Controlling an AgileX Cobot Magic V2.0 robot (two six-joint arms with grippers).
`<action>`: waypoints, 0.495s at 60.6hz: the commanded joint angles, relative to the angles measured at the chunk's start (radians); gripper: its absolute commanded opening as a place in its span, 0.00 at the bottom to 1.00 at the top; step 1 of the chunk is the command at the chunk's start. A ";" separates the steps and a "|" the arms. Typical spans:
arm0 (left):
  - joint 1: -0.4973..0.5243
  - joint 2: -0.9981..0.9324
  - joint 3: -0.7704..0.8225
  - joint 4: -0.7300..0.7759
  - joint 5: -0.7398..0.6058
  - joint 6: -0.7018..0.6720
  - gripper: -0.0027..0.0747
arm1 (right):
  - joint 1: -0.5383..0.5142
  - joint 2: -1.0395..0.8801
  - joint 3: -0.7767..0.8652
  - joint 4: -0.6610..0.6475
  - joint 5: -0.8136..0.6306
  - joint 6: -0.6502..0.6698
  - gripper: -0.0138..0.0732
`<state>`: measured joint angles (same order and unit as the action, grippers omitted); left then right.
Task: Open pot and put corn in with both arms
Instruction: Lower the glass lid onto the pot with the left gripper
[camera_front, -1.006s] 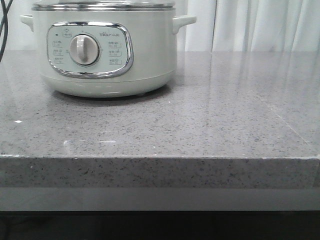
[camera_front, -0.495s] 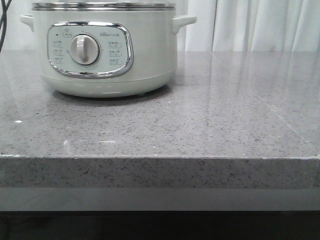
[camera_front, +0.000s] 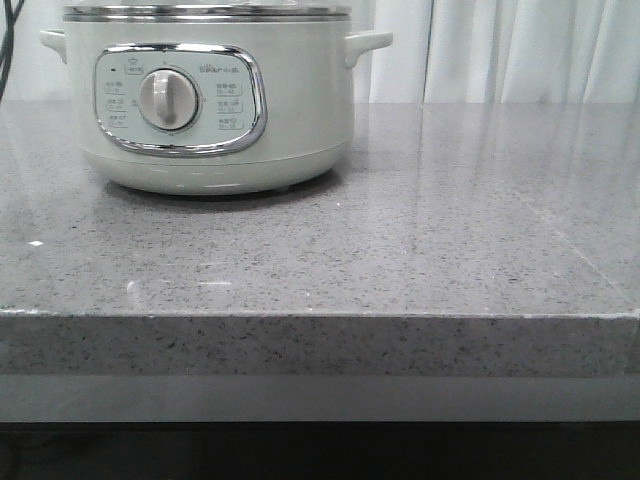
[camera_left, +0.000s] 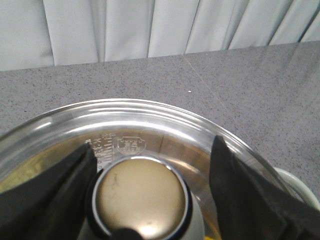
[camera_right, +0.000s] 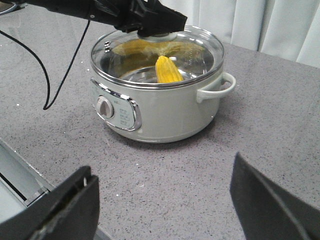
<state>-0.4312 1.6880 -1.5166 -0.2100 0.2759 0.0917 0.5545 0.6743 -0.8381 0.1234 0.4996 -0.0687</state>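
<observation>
The pale-green pot (camera_front: 215, 100) stands at the back left of the counter, its glass lid (camera_right: 200, 50) lying on the metal rim. Through the lid the yellow corn (camera_right: 168, 70) shows inside the pot. My left gripper (camera_left: 153, 144) hangs over the lid, open, its black fingers (camera_left: 50, 195) on either side of the round metal knob (camera_left: 140, 197). One finger lies close to the knob and the other stands apart from it. My right gripper (camera_right: 162, 167) is open above bare counter in front of the pot, holding nothing. Neither gripper shows in the front view.
The grey speckled counter (camera_front: 400, 250) runs to a front edge (camera_front: 320, 315). White curtains (camera_front: 500, 50) hang behind. A black cable (camera_right: 55, 80) trails over the counter beside the pot. A pot side handle (camera_right: 220, 87) sticks out.
The black cable at the far left edge of the front view has shifted slightly. The pot stays where it was.
</observation>
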 joint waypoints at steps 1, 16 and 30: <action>-0.007 -0.110 -0.038 0.023 -0.042 -0.003 0.66 | -0.002 -0.003 -0.025 0.007 -0.079 -0.009 0.81; -0.007 -0.328 -0.026 0.142 0.214 -0.003 0.66 | -0.002 -0.003 -0.025 0.007 -0.079 -0.009 0.81; -0.007 -0.609 0.196 0.138 0.270 -0.007 0.66 | -0.002 -0.003 -0.025 0.007 -0.079 -0.009 0.81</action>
<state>-0.4312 1.1886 -1.3783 -0.0687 0.5937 0.0917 0.5545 0.6743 -0.8381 0.1234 0.4996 -0.0687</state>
